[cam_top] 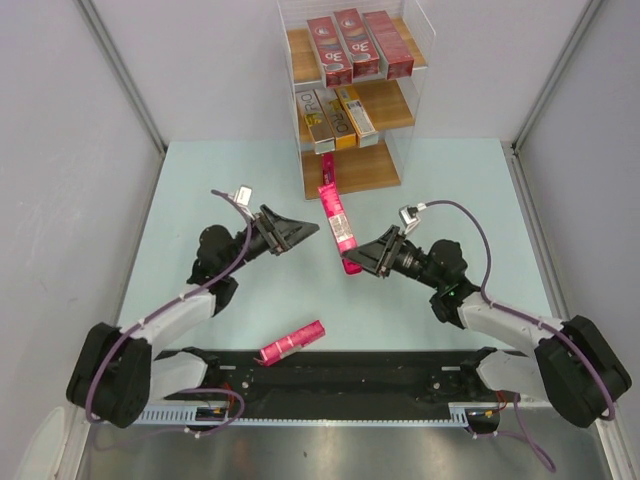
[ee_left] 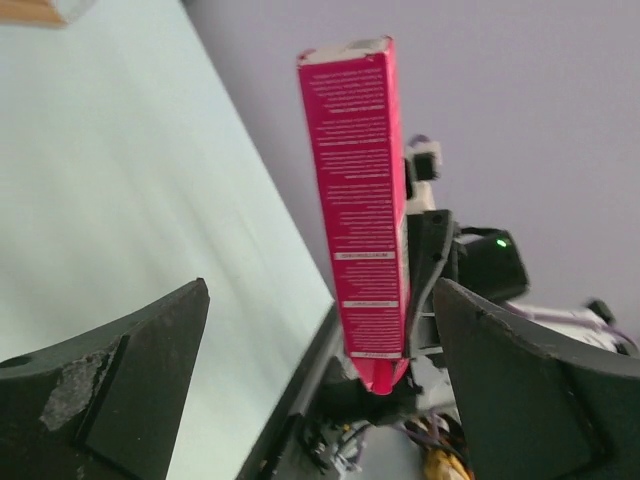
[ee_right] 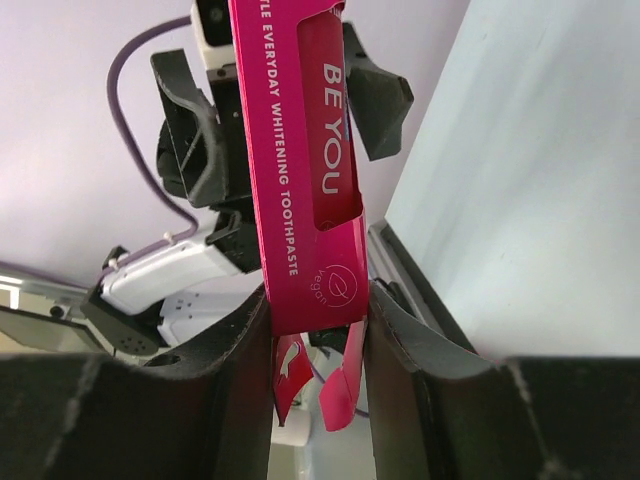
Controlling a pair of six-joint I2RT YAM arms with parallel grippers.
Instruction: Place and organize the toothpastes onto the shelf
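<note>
Right gripper [ee_right: 318,300]: I see it clamped on the pink carton [cam_top: 337,218], at its end.
Left gripper [ee_left: 322,285]: wide open, empty.
Second carton [cam_top: 291,343]: flat on table [cam_top: 450,200].

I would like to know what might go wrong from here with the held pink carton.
The right hand pinches the pink carton only at its end, where flaps hang open; the long box could pivot or slip. Its far end points at the shelf front, so it might catch the acrylic. The open left hand is close and could bump it.
</note>
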